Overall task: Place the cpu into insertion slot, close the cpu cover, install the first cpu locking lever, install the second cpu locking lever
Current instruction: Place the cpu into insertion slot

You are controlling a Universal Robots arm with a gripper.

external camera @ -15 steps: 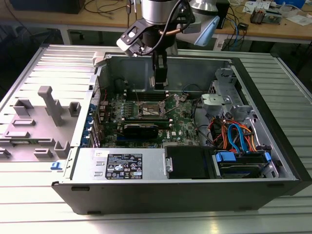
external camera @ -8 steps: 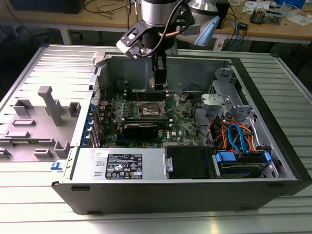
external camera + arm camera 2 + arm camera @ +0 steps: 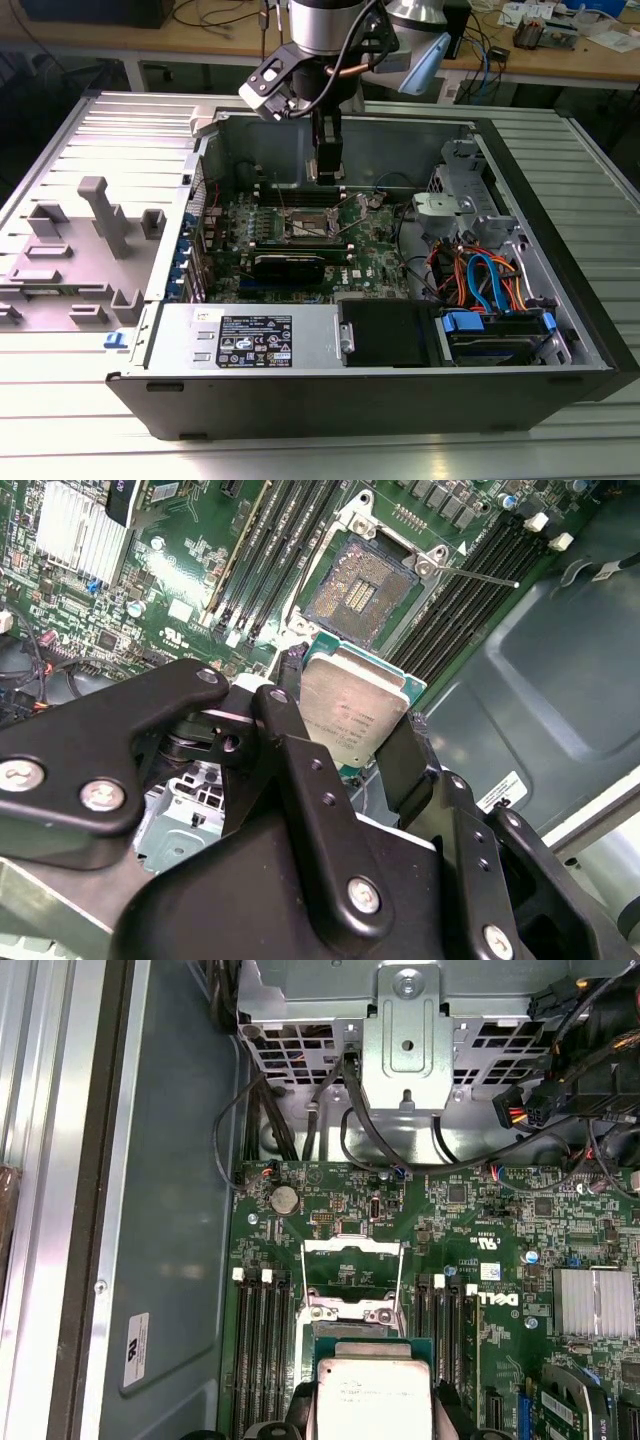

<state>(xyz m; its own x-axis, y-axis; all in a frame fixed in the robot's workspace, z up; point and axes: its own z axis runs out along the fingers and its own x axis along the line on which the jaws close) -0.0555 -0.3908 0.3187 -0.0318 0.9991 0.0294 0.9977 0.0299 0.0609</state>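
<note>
My gripper (image 3: 326,170) hangs inside the open computer case, above the green motherboard (image 3: 370,255). Its black fingers (image 3: 285,695) are shut on the edges of the cpu (image 3: 350,705), a flat square chip with a silver-grey top, also seen in the first wrist view (image 3: 375,1395). The cpu is held in the air, short of the insertion slot (image 3: 360,585), whose dark pin field lies uncovered. In the first wrist view the slot (image 3: 352,1278) lies just beyond the chip. The silvery cpu cover (image 3: 352,1310) stands raised at the slot's far edge. A thin locking lever (image 3: 480,576) sticks out sideways, unlatched.
Long black memory slots (image 3: 265,555) flank the socket on both sides. A finned heatsink (image 3: 592,1302) and a metal drive cage (image 3: 405,1035) with cables stand near. The case wall (image 3: 520,690) is close beside the gripper. A grey fixture (image 3: 100,235) lies on the exterior view's left.
</note>
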